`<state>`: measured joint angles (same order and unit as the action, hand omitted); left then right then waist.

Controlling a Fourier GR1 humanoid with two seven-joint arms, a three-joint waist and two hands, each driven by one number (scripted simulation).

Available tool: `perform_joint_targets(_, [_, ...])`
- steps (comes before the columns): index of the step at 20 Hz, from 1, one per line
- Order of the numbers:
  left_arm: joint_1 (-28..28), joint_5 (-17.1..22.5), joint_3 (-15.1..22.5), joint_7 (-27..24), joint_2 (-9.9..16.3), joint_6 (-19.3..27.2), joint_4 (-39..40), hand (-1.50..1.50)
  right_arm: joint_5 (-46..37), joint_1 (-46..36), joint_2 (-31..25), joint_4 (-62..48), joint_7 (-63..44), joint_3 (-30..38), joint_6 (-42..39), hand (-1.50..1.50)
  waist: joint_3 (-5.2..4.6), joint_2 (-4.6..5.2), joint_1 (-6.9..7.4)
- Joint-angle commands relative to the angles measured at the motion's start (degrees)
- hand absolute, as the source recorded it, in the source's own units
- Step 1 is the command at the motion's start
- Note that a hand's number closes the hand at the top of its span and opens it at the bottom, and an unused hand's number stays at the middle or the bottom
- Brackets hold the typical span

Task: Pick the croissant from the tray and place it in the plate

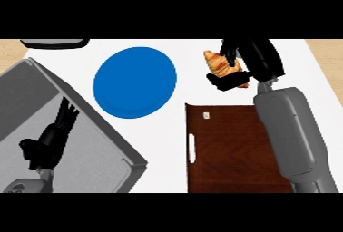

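White surface fills most of the head view, with a strip of tan flooring showing past its far edge.

Dark wooden tray sits at the near edge of the surface, right of centre. A slot handle is cut in its left side and a small pale tag lies near its far left corner. The right forearm crosses over its right side.

Blue plate lies flat toward the far edge, left of the tray and apart from it. Nothing is on it.

Croissant is off the tray, beyond its far edge and to the right of the plate, near the far edge of the surface. It is held in the right hand: fingers curl over it from the far side and the thumb closes under its near end. Whether it is lifted clear of the surface cannot be told.

Left hand shows at the near left, over a large grey slab that covers the left corner. Its fingers are straight, pointing toward the far edge, holding nothing.

Dark grey object, partly cut off, sits at the far left edge.
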<state>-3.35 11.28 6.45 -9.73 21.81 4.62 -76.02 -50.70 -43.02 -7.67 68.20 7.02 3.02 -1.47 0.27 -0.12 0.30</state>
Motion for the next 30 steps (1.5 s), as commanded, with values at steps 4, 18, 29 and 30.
perform_joint_targets(4, [-2.9, -1.5, -0.6, 0.2, -2.7, -0.3, 3.6, 0.00, -1.5, -6.4, 4.8, -3.5, -4.8, -2.7, 0.2, 1.50, -0.29, 0.22, 0.02])
perform_joint_targets(18, [-1.6, -1.7, 1.4, 0.9, -3.2, -0.5, 0.0, 0.00, 14.8, -21.9, 7.7, -33.5, -4.7, -16.6, 16.0, 1.50, -0.29, 0.77, 2.87])
perform_joint_targets(29, [-8.5, -1.3, 2.4, 3.7, -2.8, -1.9, 1.7, 0.00, 32.3, -25.2, 7.7, -40.0, -12.2, -24.7, 27.9, -1.50, -0.32, 1.68, 6.76])
perform_joint_targets(30, [-8.0, -1.4, 2.9, 2.9, -2.8, -2.4, 2.1, 0.00, 32.2, -26.1, 7.7, -41.1, -13.0, -25.8, 29.2, -1.50, -0.35, 1.87, 7.41])
